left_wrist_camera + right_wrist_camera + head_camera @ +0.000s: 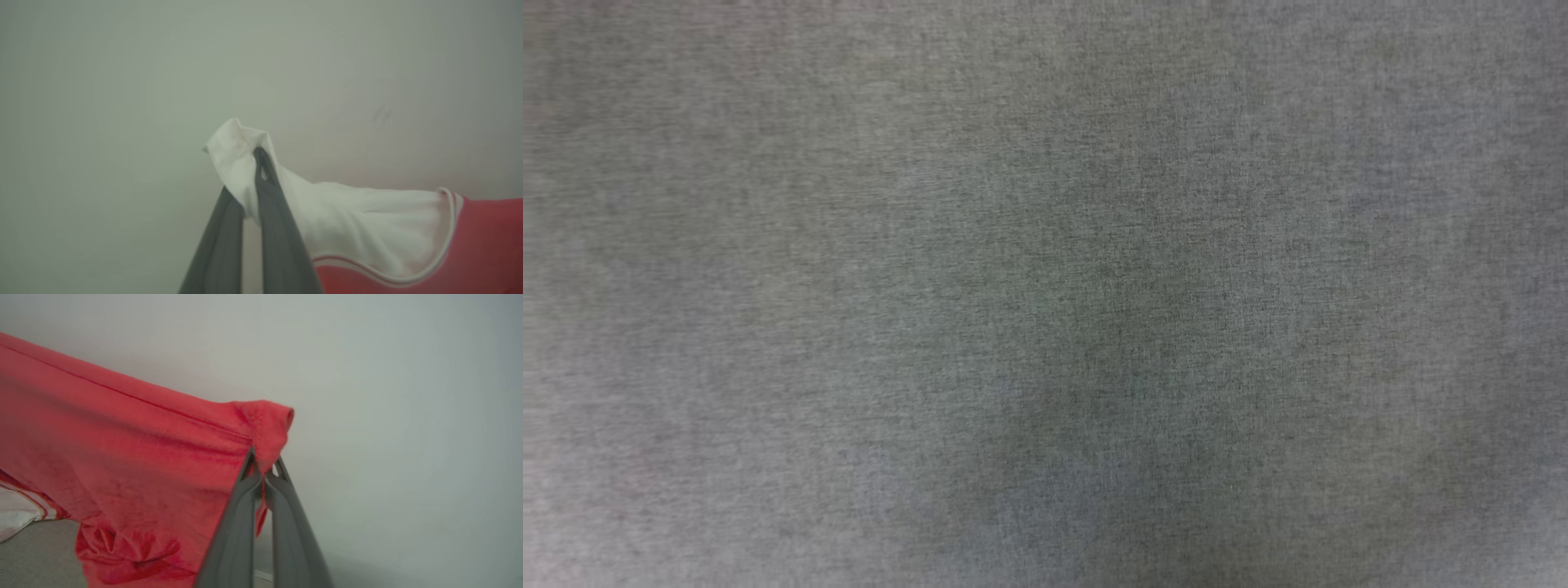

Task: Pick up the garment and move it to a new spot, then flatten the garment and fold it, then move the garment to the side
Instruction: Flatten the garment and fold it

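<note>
The garment (367,220) is a red jersey with white sleeves and striped trim, held up off the surface between both arms. My left gripper (255,157) is shut on the end of a white sleeve, which bunches over its fingertips. My right gripper (265,463) is shut on a red corner of the garment (135,457), whose body stretches off to the left in the right wrist view. A white sleeve with striped trim (18,506) hangs at the lower left there.
The head view is covered by a blurred grey cloth surface (1045,294). Behind the garment in both wrist views is a plain pale wall (122,102). A grey surface (36,555) lies under the hanging fabric.
</note>
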{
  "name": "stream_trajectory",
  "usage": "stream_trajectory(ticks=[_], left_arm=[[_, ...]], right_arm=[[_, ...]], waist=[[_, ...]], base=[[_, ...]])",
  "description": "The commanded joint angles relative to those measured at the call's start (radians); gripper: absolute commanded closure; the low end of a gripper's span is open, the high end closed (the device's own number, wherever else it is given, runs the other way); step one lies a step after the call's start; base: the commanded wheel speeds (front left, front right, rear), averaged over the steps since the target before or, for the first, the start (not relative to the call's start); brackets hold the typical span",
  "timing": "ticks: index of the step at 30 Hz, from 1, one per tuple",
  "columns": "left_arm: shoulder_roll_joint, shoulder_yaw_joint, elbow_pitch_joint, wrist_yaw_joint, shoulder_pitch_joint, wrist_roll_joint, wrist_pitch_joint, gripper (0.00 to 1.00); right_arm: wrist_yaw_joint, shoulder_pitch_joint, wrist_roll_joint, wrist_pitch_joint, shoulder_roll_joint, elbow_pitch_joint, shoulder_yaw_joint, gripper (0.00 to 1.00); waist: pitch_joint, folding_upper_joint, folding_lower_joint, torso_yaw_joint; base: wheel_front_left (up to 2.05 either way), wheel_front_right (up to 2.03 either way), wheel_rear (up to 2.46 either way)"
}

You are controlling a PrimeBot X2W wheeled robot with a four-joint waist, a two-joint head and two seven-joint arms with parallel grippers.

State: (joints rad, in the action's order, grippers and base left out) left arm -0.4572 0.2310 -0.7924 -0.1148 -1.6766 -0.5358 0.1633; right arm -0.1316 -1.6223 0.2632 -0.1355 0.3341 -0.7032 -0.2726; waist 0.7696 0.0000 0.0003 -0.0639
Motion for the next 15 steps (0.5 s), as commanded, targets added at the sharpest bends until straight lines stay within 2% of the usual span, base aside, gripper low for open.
stream_trajectory(ticks=[1, 8, 15], left_arm=[[0.006, 0.003, -0.006, -0.003, 0.024, -0.008, 0.009, 1.00], [0.036, 0.011, -0.019, -0.014, 0.248, -0.106, 0.071, 1.00], [0.036, 0.035, 0.065, -0.015, 0.653, -0.221, 0.095, 1.00]], right_arm=[[0.002, 0.018, 0.010, 0.009, 0.009, -0.012, -0.006, 1.00], [0.002, 0.179, 0.107, 0.068, 0.040, -0.051, -0.103, 1.00], [0.002, 0.495, 0.210, 0.077, 0.086, -0.017, -0.185, 1.00]], waist=[[-0.016, 0.0000, -0.0003, 0.010], [-0.130, 0.0000, -0.0003, 0.042], [-0.344, 0.0000, -0.0003, 0.060]], base=[[0.00, 0.00, 0.00], [0.00, 0.00, 0.00], [0.00, 0.00, 0.00]])
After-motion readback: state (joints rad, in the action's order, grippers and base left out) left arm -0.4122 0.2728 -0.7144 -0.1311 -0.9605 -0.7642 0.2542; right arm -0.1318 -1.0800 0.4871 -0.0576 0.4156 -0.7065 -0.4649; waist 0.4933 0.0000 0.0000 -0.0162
